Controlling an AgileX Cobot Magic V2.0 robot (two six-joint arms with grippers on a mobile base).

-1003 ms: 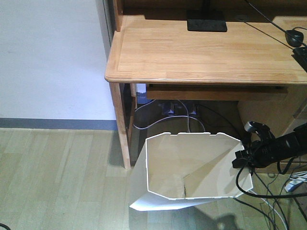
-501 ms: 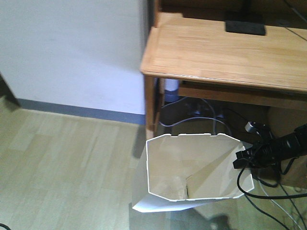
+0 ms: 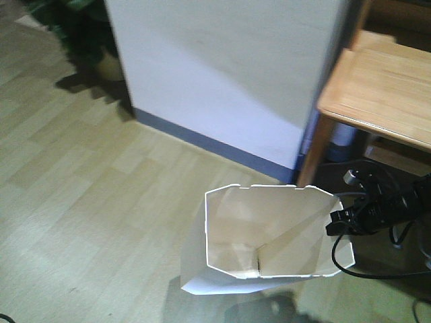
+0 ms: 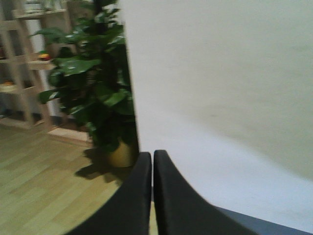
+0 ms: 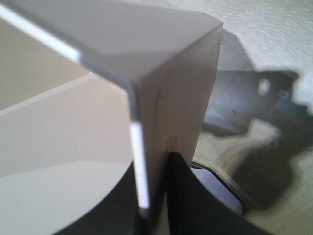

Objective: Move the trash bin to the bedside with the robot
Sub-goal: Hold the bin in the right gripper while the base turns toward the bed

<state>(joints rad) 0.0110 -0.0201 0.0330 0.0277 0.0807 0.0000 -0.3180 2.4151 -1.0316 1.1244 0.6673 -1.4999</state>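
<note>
The pale plank floor (image 3: 81, 188) runs back to a white wall (image 3: 222, 67) with a blue-grey skirting board (image 3: 202, 142). Nearest, the white trash bin (image 3: 269, 222) sits tilted, open top up, just in front of the wooden desk (image 3: 384, 81).

The right wrist view shows the right gripper (image 5: 154, 164) clamped over the bin's rim, one finger inside and one outside. Only the left wrist view shows the left gripper (image 4: 152, 156), fingers pressed together and empty, with a potted plant (image 4: 93, 88) and shelves (image 4: 22, 68) beyond. Black cables (image 3: 367, 274) lie beside the bin.
</note>
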